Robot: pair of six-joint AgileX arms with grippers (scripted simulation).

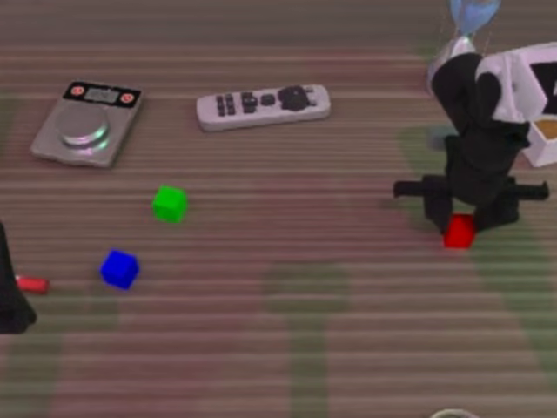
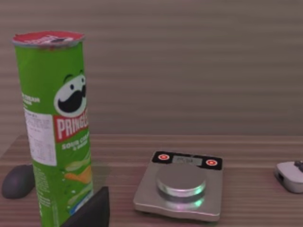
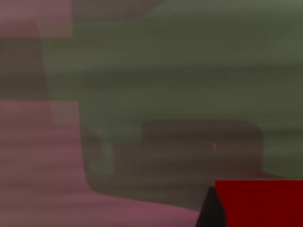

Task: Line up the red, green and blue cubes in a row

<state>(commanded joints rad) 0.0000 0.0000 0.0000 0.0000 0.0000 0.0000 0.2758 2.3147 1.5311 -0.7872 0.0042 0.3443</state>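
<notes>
The right gripper (image 1: pixel 461 225) stood over the red cube (image 1: pixel 459 232), its dark fingers reaching down on either side of it; whether the jaws pinched the cube or only stood close about it could not be told. In the right wrist view the red cube (image 3: pixel 258 202) filled the near corner, with one black fingertip (image 3: pixel 211 210) against its side and the striped table (image 3: pixel 57 156) behind.

Taking the remote (image 1: pixel 263 106) as the landmark: the red cube lay well to its right and nearer the camera's lower edge, on the right part of the table (image 1: pixel 287 348). The green cube (image 1: pixel 170 204) sat below and to the left of the remote, well apart from the red one. The blue cube (image 1: pixel 119 268) lay farther down and left again, near the green cube but not touching it. The scale (image 1: pixel 87 123) rested to the left of the remote, level with it. A red pen end (image 1: pixel 33 284) showed far left of the blue cube.

The left gripper (image 1: pixel 10 300) sat parked at the table's left edge, far below and left of the remote; its jaws could not be judged. Its wrist view showed a green Pringles can (image 2: pixel 54 127) standing upright, the scale (image 2: pixel 180 189) beside it, and a dark mouse (image 2: pixel 18 180) on the can's other side.
</notes>
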